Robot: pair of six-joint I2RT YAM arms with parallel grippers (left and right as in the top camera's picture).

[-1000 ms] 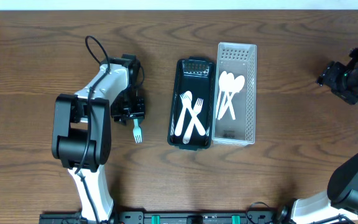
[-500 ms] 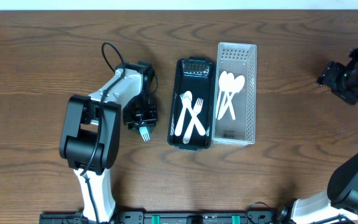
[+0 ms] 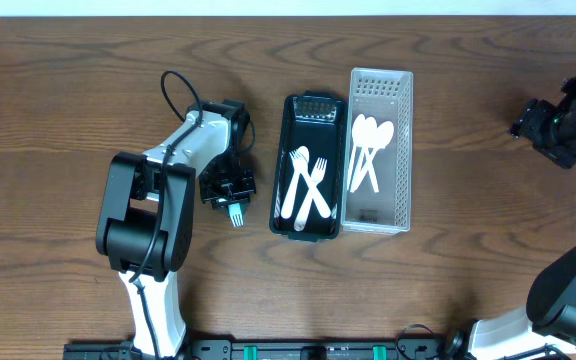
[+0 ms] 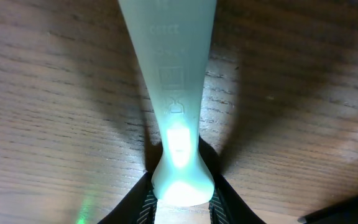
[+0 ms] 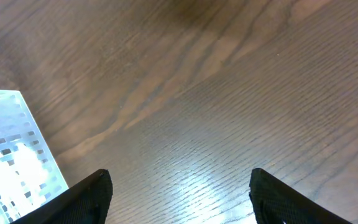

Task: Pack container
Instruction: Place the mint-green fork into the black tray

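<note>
My left gripper (image 3: pixel 230 190) is shut on the handle of a pale green plastic fork (image 3: pixel 236 215), whose tines stick out below the jaws, just left of the black tray (image 3: pixel 280 160). In the left wrist view the fork's handle (image 4: pixel 173 93) runs up from the jaws (image 4: pixel 180 198) over the wood. The black tray holds several white forks (image 3: pixel 306 185). The clear container (image 3: pixel 404 150) beside it holds white spoons (image 3: pixel 368 150). My right gripper (image 3: pixel 543 128) is open and empty at the far right, seen also in the right wrist view (image 5: pixel 182 186).
The clear container's corner (image 5: pixel 11 155) shows at the left of the right wrist view. The rest is bare brown wooden table (image 3: pixel 468 280). The left arm's cable (image 3: pixel 173 90) loops above its wrist.
My left gripper has moved a little to the right and closed on the green fork, just left of the black tray. The right arm has not moved.
</note>
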